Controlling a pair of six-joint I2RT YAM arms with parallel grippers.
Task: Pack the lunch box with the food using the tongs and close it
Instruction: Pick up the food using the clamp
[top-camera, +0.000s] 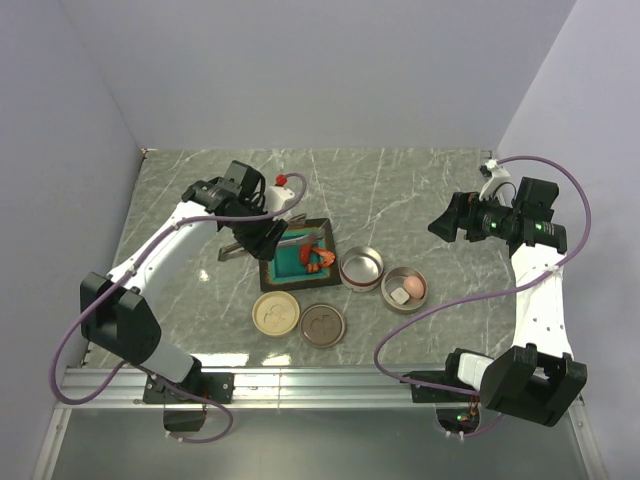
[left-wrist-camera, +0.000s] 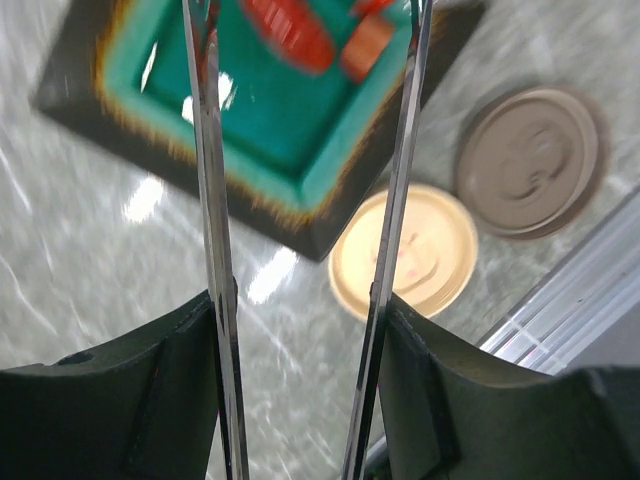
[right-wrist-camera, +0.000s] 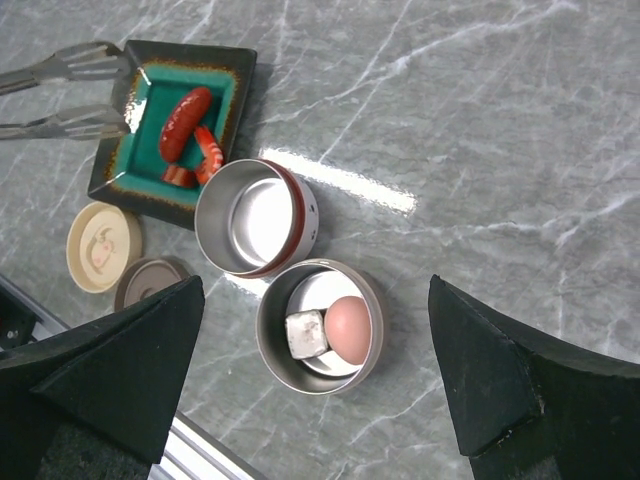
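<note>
Left end effector (left-wrist-camera: 305, 322): I am watching it clamping the tongs (right-wrist-camera: 75, 62) near their joined end, one silver arm pressed against the inside of each finger, so it is closed on the tool while the two arms are standing apart in a narrow V. The tong tips are reaching over one edge of the square teal tray (right-wrist-camera: 190, 50); I cannot tell whether they are touching it. Food: a red sausage (right-wrist-camera: 185, 122) and a red-orange shrimp (right-wrist-camera: 205, 155) are lying side by side in the tray, apart from the tips. A pale pink egg (right-wrist-camera: 348, 328) and a white cube (right-wrist-camera: 305, 333) are sitting touching each other inside a round metal tin (right-wrist-camera: 260, 335). A second tin (right-wrist-camera: 303, 210), red-banded and holding nothing, is standing between that tin and the tray, just beside both. A cream lid (right-wrist-camera: 100, 245) and a brown lid (right-wrist-camera: 145, 285) are lying flat on the grey marbled surface (top-camera: 420, 180), near the tray's front edge. Right end effector (right-wrist-camera: 315, 285): it is hanging above the bare surface to the right of the two tins with its jaws spread fully wide, holding nothing.
</note>
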